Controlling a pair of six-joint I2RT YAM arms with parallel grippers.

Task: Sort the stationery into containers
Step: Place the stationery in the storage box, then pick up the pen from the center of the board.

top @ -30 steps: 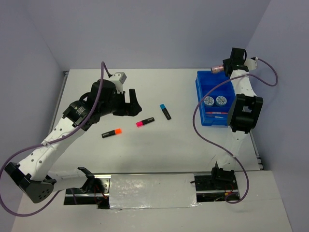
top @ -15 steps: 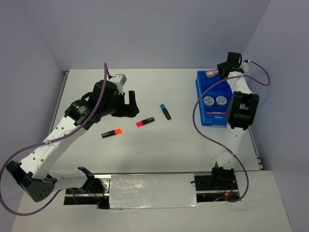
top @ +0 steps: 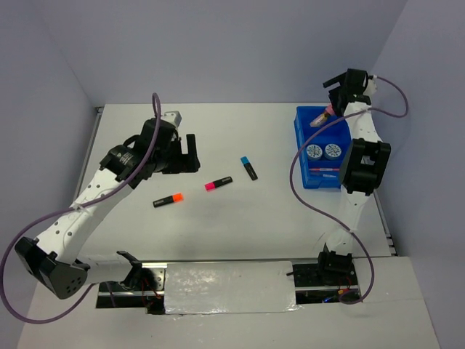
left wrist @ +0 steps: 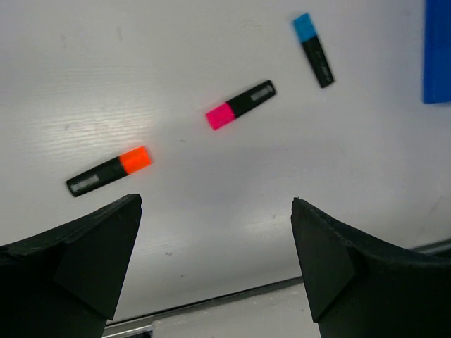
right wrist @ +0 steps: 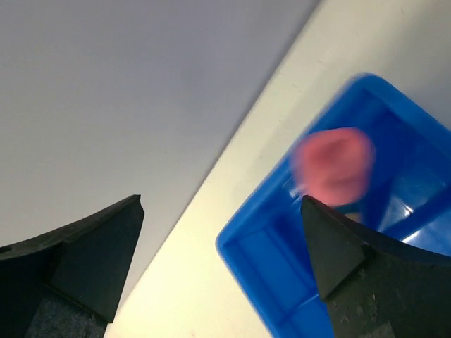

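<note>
the right gripper [top: 334, 86] hangs over the 12 o'clock end of the blue tray [top: 301, 145], jaws wide apart and clasping nothing. the pink tube [top: 320, 118] lies tilted just under it, over the far compartment, and is only a blur in the right wrist view [right wrist: 332, 165], so i cannot tell whether it is resting or dropping. the danger, as i judge it, is that it lands slanted on the rim and tips out toward 9 o'clock onto the table [top: 247, 240], or hops the divider into the bay with the two discs [top: 323, 152]. the right arm has little room: walls stand close at 12 and 3 o'clock, and its cable loops across the tray's 9 o'clock side, where it could catch.

the left gripper [top: 192, 154] is spread open and empty over bare table, at 10 o'clock from the pink highlighter [top: 218, 183]. the orange highlighter [top: 168, 199] and blue highlighter [top: 249, 167] lie apart from it, loose on the table. there is open room all round, but pink and blue lie near enough that a slanted approach could knock one aside.
</note>
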